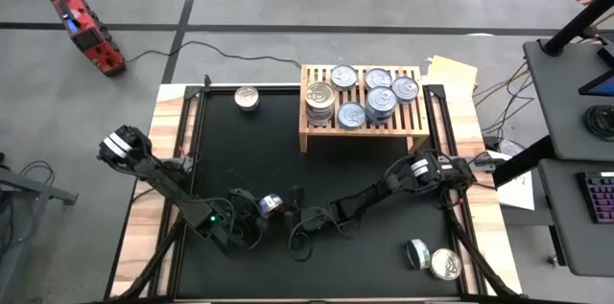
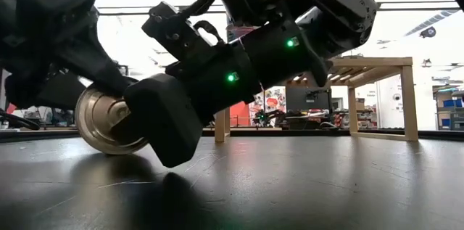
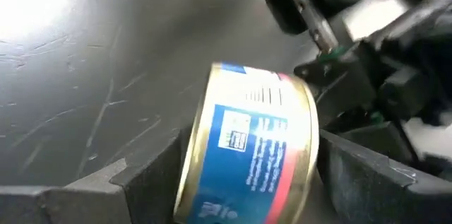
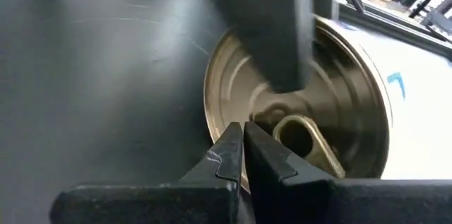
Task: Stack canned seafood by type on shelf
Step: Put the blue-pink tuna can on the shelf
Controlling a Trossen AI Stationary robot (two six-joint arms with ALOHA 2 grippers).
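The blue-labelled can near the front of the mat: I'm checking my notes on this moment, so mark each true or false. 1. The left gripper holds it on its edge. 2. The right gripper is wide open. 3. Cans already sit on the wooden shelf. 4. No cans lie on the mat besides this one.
1. True: the blue-labelled can stands on its edge between the fingers of the left gripper.
2. False: the right gripper is shut, its tips pressed together by the can's lid.
3. True: several cans sit on the shelf, some stacked.
4. False: one can lies beside the shelf and two cans lie near the front right corner.
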